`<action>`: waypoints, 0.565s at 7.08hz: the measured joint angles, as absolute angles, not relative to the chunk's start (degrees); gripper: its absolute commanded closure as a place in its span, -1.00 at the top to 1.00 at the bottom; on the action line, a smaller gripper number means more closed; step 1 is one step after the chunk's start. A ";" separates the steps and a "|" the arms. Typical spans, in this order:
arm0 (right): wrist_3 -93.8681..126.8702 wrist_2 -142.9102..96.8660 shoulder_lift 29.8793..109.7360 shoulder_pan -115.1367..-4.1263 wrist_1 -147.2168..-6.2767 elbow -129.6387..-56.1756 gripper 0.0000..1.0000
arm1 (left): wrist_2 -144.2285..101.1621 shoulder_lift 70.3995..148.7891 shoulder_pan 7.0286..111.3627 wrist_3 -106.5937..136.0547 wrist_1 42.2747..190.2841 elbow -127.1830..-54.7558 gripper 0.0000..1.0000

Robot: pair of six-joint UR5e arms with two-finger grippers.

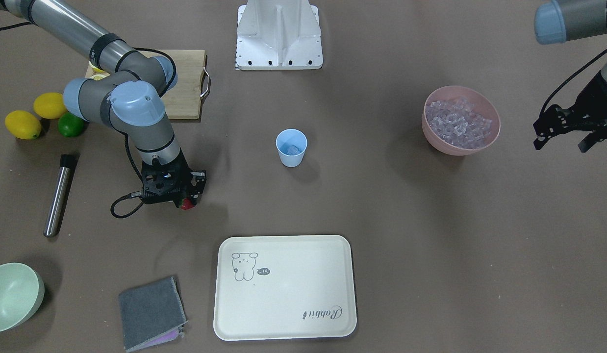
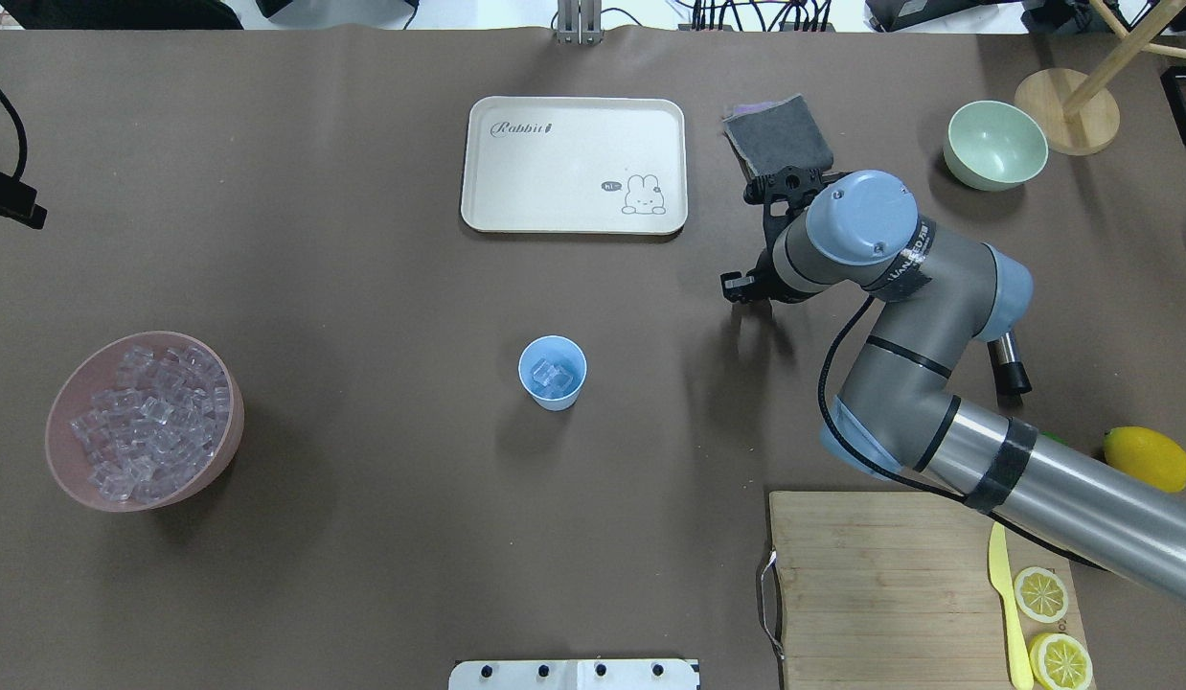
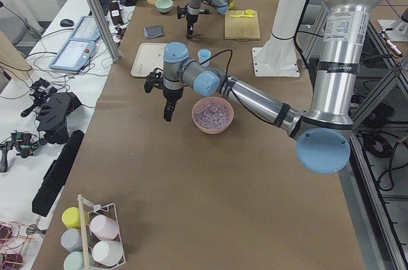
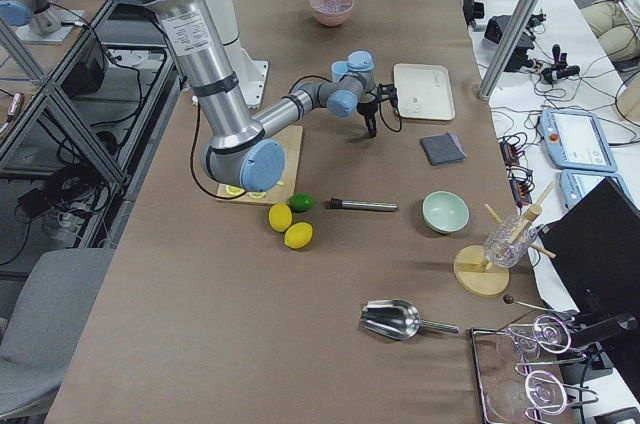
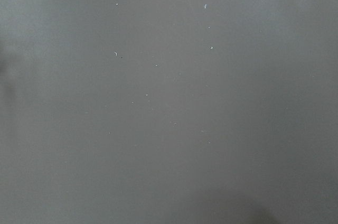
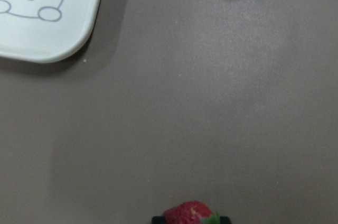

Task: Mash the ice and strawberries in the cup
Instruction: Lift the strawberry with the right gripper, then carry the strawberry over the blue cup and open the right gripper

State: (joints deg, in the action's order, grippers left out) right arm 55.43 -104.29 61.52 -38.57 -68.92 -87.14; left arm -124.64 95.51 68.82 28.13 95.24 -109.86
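The light blue cup (image 1: pixel 291 147) stands mid-table with a few ice cubes (image 2: pixel 552 374) inside. More ice (image 1: pixel 458 122) fills the pink bowl (image 1: pixel 494 128). My right gripper (image 1: pixel 185 202) is shut on the red strawberry (image 1: pixel 187 204) low over the table, to the cup's left in the front-facing view. The strawberry (image 6: pixel 189 215) shows between the fingertips in the right wrist view. My left gripper (image 1: pixel 562 144) hangs open and empty beside the pink bowl. Its wrist view shows only bare table.
A cream tray (image 1: pixel 284 323), a grey cloth (image 1: pixel 149 311) and a pale green bowl (image 1: pixel 9 294) lie beyond the gripper. A metal muddler (image 1: pixel 58 196), two lemons (image 1: pixel 36 115), a lime (image 1: pixel 70 126) and a cutting board (image 2: pixel 880 585) with lemon slices are on the right arm's side.
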 measured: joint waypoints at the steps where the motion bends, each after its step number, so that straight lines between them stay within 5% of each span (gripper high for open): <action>1: 55.47 -105.14 60.65 -39.55 -69.23 -88.45 -1.00 | -124.63 95.45 68.82 28.13 95.28 -109.85 0.96; 4: 59.98 -108.13 58.18 -40.11 -69.70 -95.22 -1.00 | -124.71 95.26 68.82 27.76 95.38 -109.62 0.96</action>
State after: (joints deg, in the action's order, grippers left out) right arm 59.98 -108.13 58.18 -40.11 -69.70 -95.22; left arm -124.71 95.26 68.82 27.76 95.38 -109.62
